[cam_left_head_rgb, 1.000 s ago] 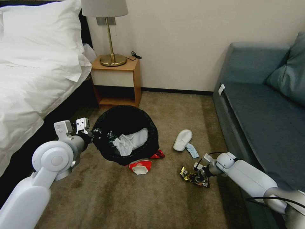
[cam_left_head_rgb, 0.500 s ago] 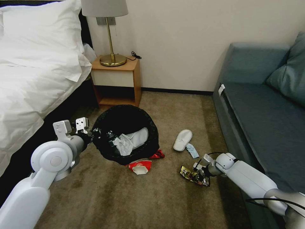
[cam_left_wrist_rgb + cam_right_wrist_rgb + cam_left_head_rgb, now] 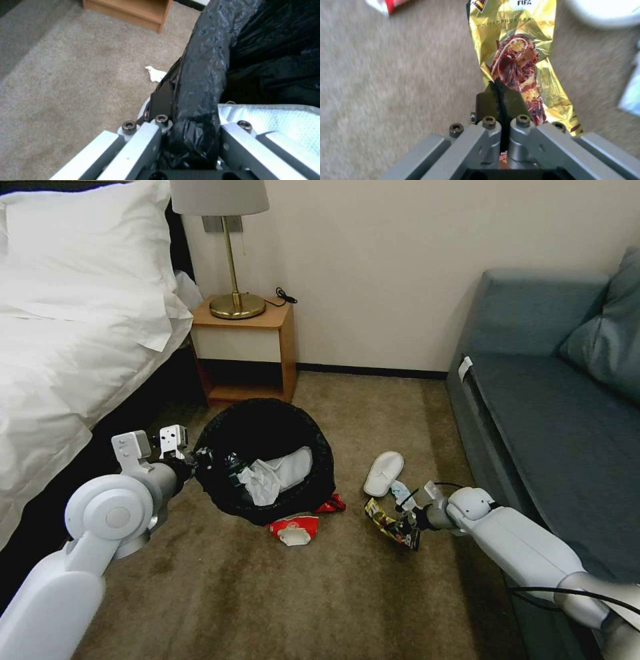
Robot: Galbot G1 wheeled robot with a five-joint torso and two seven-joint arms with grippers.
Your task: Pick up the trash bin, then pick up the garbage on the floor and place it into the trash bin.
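Head view is showing the trash bin (image 3: 265, 463) sitting between bed and sofa, its bagged rim pinched by the left end effector (image 3: 200, 458), already containing tissues. The right end effector (image 3: 405, 519) is gripping the gold wrapper (image 3: 390, 522) beside the bin. A slipper (image 3: 383, 472), red-white wrapper (image 3: 293, 529) and red packet (image 3: 331, 505) are lying uncollected.
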